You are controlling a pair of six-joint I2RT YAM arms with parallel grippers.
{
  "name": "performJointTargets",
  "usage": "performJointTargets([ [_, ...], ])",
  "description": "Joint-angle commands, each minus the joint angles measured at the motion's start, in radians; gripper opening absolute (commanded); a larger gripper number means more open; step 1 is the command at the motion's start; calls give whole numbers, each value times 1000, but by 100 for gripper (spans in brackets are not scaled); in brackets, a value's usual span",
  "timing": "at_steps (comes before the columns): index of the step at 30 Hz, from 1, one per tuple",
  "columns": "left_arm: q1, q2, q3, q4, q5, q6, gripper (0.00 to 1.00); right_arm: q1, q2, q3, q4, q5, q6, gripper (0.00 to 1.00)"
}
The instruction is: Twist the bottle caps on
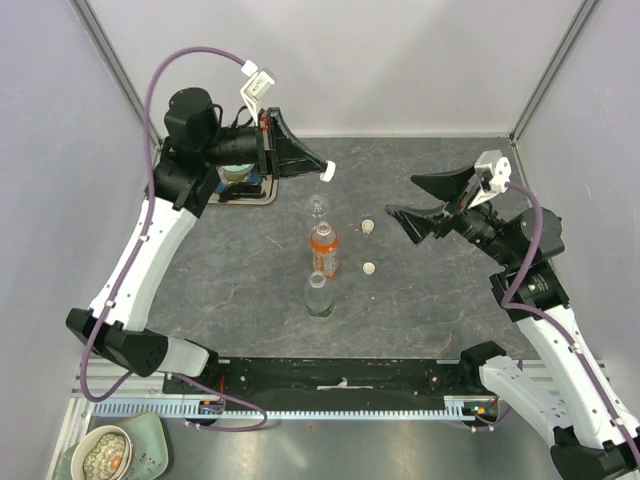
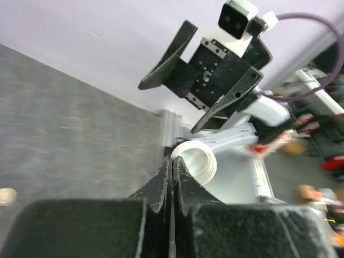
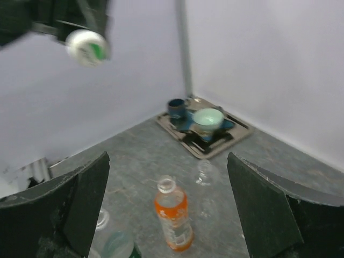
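Left claw pinching round white cap; right claw spread wide, empty.

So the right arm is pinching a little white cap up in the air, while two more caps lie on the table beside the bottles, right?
Not quite: the left gripper pinches the white cap, as the top external view shows; the right gripper is open and empty. Two more caps do lie on the table beside the bottles.

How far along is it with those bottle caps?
Done: nothing, all three bottles look open. In hand: the left claw pinches one cap in the air. Left: two loose caps on the table, every bottle to close; the right claw is open, empty.
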Motion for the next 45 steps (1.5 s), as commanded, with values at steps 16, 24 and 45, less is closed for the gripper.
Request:
performJointTargets([
  [16, 1, 32, -384, 855, 286, -906, 2, 343, 163, 41, 291, 6, -366, 94],
  [24, -2, 29, -412, 848, 274, -908, 2, 490, 210, 44, 324, 202, -496, 88],
  [45, -2, 3, -446, 934, 277, -986, 2, 514, 244, -2, 457, 248, -423, 57],
])
